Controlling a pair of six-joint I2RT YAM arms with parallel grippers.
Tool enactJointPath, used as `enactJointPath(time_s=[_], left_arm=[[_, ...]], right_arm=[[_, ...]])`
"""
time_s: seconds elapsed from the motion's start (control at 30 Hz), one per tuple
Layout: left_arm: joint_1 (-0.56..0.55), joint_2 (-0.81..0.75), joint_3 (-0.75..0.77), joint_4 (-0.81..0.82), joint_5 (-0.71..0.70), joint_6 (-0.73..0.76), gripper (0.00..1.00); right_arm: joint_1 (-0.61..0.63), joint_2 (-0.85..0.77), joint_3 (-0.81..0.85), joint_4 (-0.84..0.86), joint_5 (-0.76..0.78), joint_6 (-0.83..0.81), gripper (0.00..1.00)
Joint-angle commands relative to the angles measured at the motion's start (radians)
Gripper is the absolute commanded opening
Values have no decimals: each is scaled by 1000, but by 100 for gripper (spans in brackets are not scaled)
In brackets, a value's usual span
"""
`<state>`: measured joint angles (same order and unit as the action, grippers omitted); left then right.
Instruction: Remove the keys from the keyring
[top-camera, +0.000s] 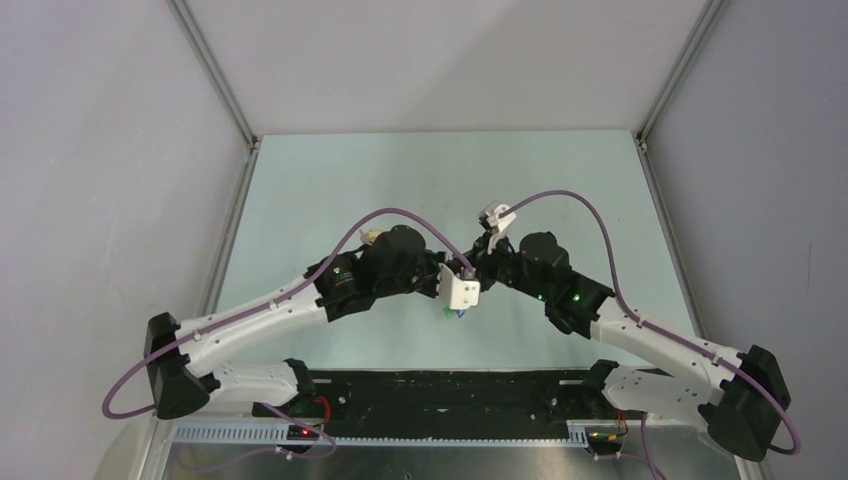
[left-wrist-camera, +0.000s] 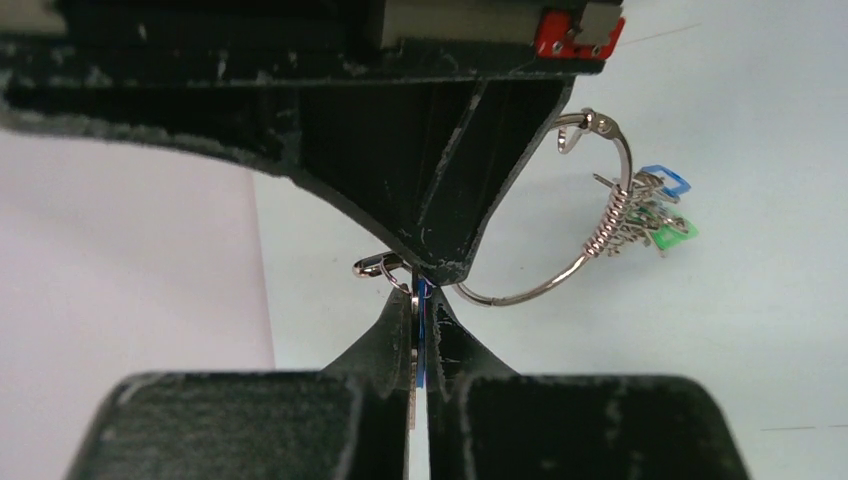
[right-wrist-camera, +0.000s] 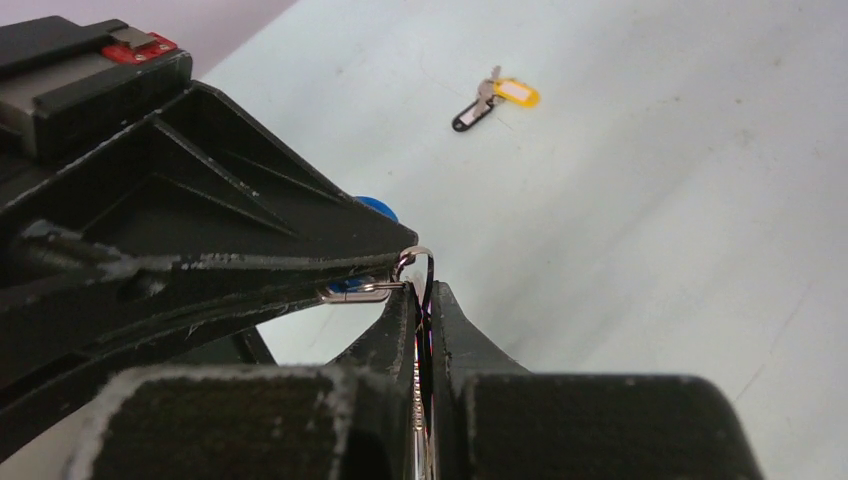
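Note:
My left gripper (left-wrist-camera: 420, 296) is shut on the thin edge of a blue-headed key (left-wrist-camera: 421, 352). A small metal loop (left-wrist-camera: 384, 268) sticks out beside its tips. My right gripper (right-wrist-camera: 424, 296) is shut on the keyring (left-wrist-camera: 560, 281), whose wire curves out from its closed fingertips (left-wrist-camera: 441, 268). Other keys (left-wrist-camera: 662, 212) with blue and green heads hang bunched on the far side of the ring. In the top view both grippers (top-camera: 470, 276) meet tip to tip above the table's middle, and the keys (top-camera: 456, 313) dangle just below them.
A small yellow-and-black tagged piece (right-wrist-camera: 496, 99) lies alone on the pale table (top-camera: 400, 180), away from the grippers. Metal frame posts (top-camera: 215, 75) and grey walls bound the table at the sides. The arm bases sit on a black plate (top-camera: 450, 390) at the near edge.

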<state>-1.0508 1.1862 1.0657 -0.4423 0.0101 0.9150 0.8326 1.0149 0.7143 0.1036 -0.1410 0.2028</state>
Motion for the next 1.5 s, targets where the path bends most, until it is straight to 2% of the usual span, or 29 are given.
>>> enactJointPath(time_s=[0.0, 0.13, 0.33, 0.47, 0.6, 0.73, 0.83, 0.93, 1.03, 1.2, 1.37, 1.47], left_arm=[[-63, 27, -20, -148, 74, -38, 0], [-86, 50, -16, -174, 45, -26, 0], [-89, 37, -44, -180, 94, -38, 0], [-89, 23, -64, -186, 177, -56, 0], [-96, 32, -83, -198, 324, -59, 0], [-115, 44, -82, -199, 373, -76, 0], [-99, 34, -58, -184, 405, -162, 0], [-9, 48, -20, -106, 385, -354, 0], [108, 64, -9, -28, 283, -643, 0], [361, 76, -89, 156, 142, -1006, 10], [569, 110, -240, 489, 72, -1153, 15], [634, 205, -244, 581, 54, -1190, 15]], right_arm=[[-9, -35, 58, 124, 219, -39, 0], [-14, -49, 71, 105, 282, -17, 0], [-43, -66, 71, 65, 378, -2, 0], [-76, -83, 61, 65, 401, 11, 0], [-102, -94, 56, 77, 388, 16, 0], [-105, -89, 54, 79, 373, -21, 0], [-104, -88, 44, 78, 355, -69, 0], [-105, -100, 23, 71, 381, -80, 0], [-107, -119, 10, 45, 418, -88, 0], [-111, -168, -7, 12, 466, -110, 0], [-112, -200, -9, 0, 451, -121, 0], [-112, -216, -9, -1, 432, -124, 0]])
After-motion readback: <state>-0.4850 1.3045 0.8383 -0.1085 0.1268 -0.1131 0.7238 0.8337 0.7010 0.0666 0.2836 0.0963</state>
